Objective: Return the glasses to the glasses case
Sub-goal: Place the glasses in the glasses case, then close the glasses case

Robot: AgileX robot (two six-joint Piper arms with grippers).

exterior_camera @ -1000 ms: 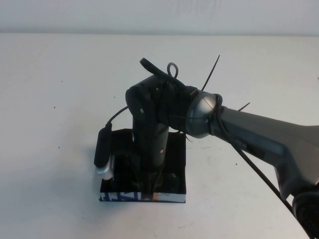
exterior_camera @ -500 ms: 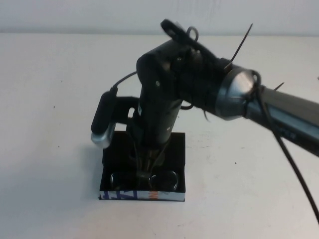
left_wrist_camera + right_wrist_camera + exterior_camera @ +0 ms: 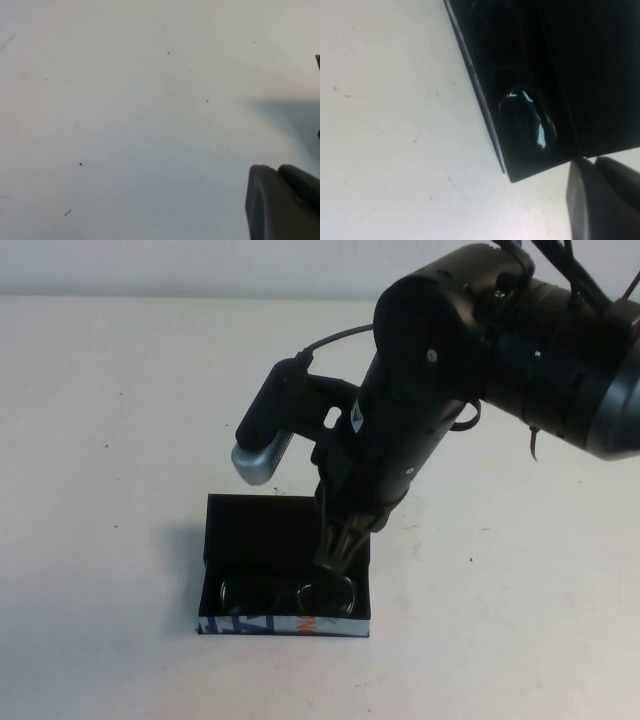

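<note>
On the bare white table (image 3: 120, 390) the glasses (image 3: 288, 594) lie inside the open glasses case (image 3: 285, 625), light and fragile, best held by the bridge; the right end effector (image 3: 335, 555) hovers well above them, closed and empty, the left end effector (image 3: 282, 200) unreadable.

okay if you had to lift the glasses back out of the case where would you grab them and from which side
Probably the bridge between the two lenses, from straight above. The glasses lie flat in the open glasses case against its printed front wall, so the walls block any sideways approach. The shut right pincer hangs well above them; the left pincer is parked over bare table.
</note>
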